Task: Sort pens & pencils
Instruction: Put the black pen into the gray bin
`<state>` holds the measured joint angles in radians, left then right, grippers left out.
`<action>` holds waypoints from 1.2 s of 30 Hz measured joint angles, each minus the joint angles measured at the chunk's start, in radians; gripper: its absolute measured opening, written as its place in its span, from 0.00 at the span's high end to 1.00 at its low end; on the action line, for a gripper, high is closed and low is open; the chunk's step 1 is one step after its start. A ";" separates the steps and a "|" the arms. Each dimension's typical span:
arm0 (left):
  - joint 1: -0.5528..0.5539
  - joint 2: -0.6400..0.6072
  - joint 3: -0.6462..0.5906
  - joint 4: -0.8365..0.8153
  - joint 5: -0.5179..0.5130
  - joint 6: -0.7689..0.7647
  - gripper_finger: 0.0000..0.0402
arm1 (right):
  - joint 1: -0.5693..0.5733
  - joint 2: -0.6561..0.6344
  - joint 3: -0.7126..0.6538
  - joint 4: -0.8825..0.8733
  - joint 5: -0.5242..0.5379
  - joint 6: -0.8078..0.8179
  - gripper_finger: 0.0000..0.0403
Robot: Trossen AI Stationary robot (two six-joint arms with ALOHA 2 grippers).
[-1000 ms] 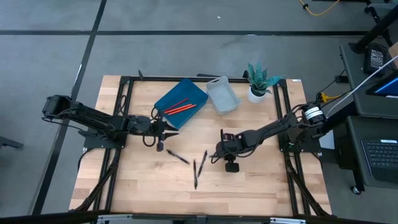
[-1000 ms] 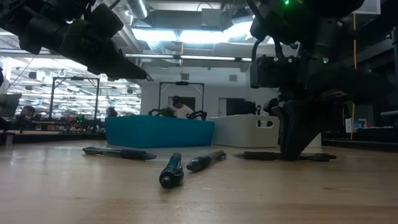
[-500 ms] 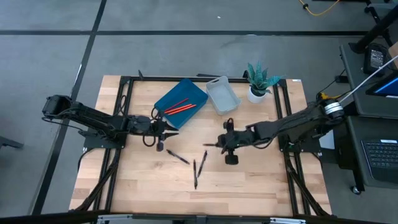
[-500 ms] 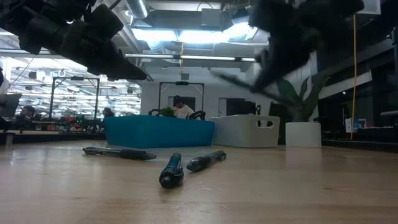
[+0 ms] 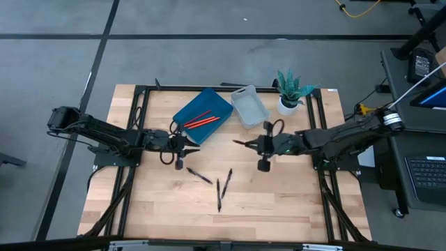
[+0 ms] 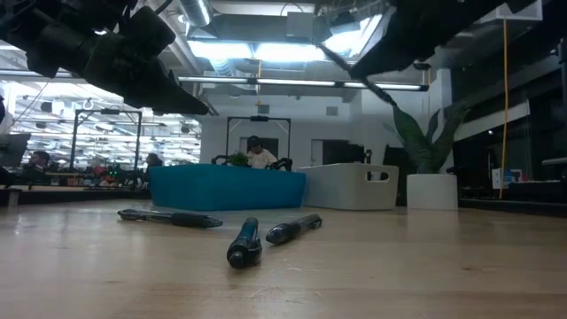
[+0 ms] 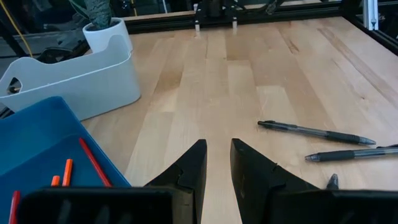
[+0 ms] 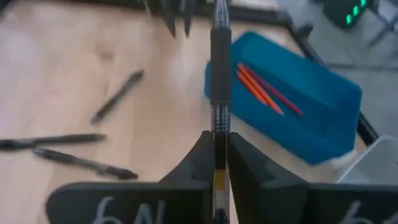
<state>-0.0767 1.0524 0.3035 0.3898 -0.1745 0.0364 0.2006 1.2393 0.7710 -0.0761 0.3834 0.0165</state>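
Three black pens (image 5: 218, 187) lie flat on the wood near the table's middle; the low view shows them lying flat (image 6: 244, 243). A further black pen (image 8: 220, 62) is in my right gripper (image 5: 252, 144), which hovers above the table's middle, fingers pointing toward the left side. Red and orange pencils (image 5: 202, 120) lie in the blue tray (image 5: 216, 103). My left gripper (image 7: 217, 152) hangs narrowly open above bare wood just beside the tray's near corner, touching nothing. My right gripper pinches the black pen between its two fingers (image 8: 200, 155) on the clear barrel (image 8: 219, 134) behind the dark grip. The pen runs crosswise to the fingers and sticks out toward the table's left. It is lifted clear, tilted above the wood, its left end higher.
A pale grey bin (image 5: 249, 107) stands beside the blue tray at the far edge, with a potted plant (image 5: 291, 90) to its right. Black frame rails run along the table's left, right and far sides. Bare wood lies toward the near edge.
My right gripper has risen from the table and moved toward the far edge, carrying the pen. That pen lay on the wood under the fingers a second ago and now hangs clear, above the low view's table line. The other three pens stayed where they were.
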 joint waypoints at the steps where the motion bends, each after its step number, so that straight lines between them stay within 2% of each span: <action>1: 0.000 0.000 0.000 0.000 0.000 0.000 0.83 | -0.002 -0.025 -0.025 0.034 -0.007 -0.017 0.93; 8: 0.000 0.000 0.000 0.000 0.000 0.002 0.83 | -0.005 -0.183 -0.177 0.220 -0.010 -0.119 0.93; 13: 0.008 0.000 0.000 0.000 0.000 0.003 0.83 | -0.040 -0.266 -0.327 0.398 -0.017 -0.136 0.93; 19: 0.026 0.000 0.000 0.001 0.000 0.002 0.83 | -0.127 -0.317 -0.491 0.644 -0.112 -0.158 0.93; 23: 0.031 0.000 0.000 0.001 0.000 0.000 0.83 | -0.198 -0.317 -0.528 0.724 -0.206 -0.179 0.93; 31: 0.031 0.000 0.000 0.007 0.000 0.013 0.83 | -0.370 -0.315 -0.529 0.754 -0.211 -0.148 0.93; 36: 0.031 0.000 0.000 0.014 0.000 0.026 0.83 | -0.464 -0.260 -0.529 0.813 -0.197 -0.144 0.93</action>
<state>-0.0456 1.0527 0.3035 0.4042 -0.1745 0.0623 -0.2635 0.9794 0.2420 0.7365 0.1859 -0.1276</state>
